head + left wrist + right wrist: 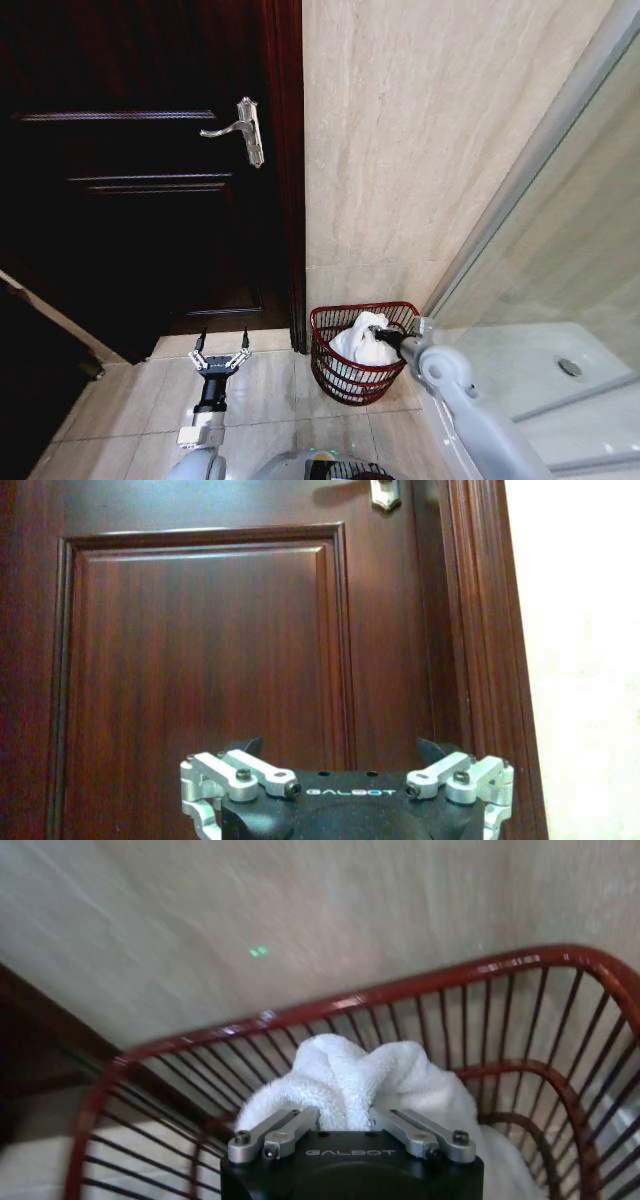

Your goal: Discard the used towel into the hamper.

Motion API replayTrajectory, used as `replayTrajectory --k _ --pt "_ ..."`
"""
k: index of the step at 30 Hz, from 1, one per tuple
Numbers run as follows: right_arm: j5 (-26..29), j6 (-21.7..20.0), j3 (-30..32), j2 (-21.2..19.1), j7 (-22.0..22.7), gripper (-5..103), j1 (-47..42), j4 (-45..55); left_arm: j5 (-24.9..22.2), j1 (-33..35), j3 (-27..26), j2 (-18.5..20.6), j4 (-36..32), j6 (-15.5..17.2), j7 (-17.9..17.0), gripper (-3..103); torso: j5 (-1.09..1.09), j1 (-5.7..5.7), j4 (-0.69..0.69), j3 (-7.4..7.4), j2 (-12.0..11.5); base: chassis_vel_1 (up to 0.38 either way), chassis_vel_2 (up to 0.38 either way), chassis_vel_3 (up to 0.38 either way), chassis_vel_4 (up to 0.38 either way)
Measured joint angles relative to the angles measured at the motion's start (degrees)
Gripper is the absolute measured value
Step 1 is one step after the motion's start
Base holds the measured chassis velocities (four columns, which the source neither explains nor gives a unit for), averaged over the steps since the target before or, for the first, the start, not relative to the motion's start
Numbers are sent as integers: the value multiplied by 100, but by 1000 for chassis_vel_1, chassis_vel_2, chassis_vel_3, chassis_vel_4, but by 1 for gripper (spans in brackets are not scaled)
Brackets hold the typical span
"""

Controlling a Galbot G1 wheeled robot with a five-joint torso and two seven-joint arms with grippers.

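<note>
Right hand (345, 1119) gripping towel (350, 1072) inside hamper (300, 1016)

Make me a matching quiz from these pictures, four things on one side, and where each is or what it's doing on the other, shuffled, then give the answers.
Things:
1. towel
2. hamper
3. left gripper
4. right gripper

States:
A. open, holding nothing, facing the dark door
B. on the floor against the beige wall
C. white, bunched inside the basket
D. shut on the cloth, over the basket

Pairs: 1-C, 2-B, 3-A, 4-D
</note>
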Motion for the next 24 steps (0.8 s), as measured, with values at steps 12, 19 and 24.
replayTrajectory --k 12,19,24 --pt "-1533 31 -404 -96 -711 8 238 -749 92 53 -12 0 27 -13 -14 100 -1 2 0 3 6 0 0 0 0" --pt "-1624 35 -519 -54 -567 26 347 -656 222 30 0 0 24 27 -16 100 0 3 0 5 8 0 0 0 0" --pt "-1316 34 -693 -226 -323 41 466 -518 254 32 12 0 10 43 -16 100 0 4 0 6 9 0 0 0 0"
